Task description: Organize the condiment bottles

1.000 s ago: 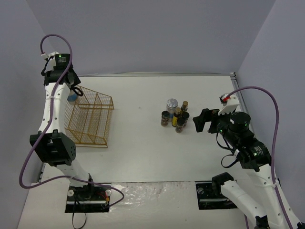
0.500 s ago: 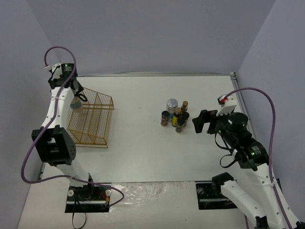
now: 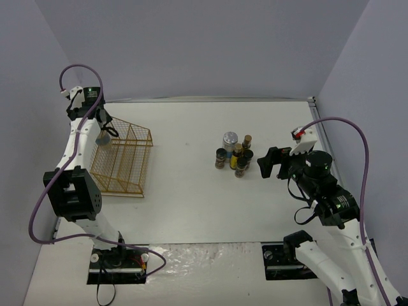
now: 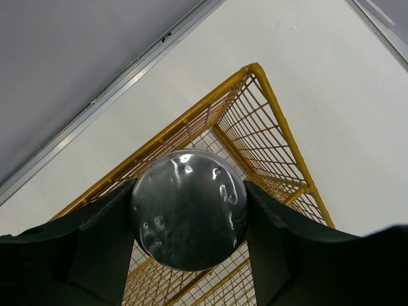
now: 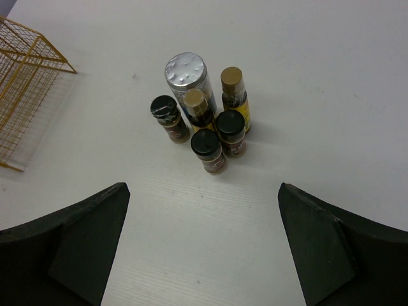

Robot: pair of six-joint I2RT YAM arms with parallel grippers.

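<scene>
The left gripper [image 3: 103, 127] is clamping a silver-capped bottle [image 4: 188, 217] between both fingers [image 4: 102, 236], closed tight on its sides. It is holding the bottle above the far-left corner of the gold wire rack [image 3: 121, 166]; contact with the wire: cannot tell.

The right gripper [image 3: 265, 162] is hanging wide open and empty, just right of the cluster at mid-table [image 3: 191, 204].

Cluster, all standing upright and packed close:
- one silver-capped white bottle [image 5: 185, 71], on the far side
- two slim yellow-filled bottles [image 5: 232, 83]
- three dark black-capped jars [image 5: 206, 143], toward the near side
</scene>
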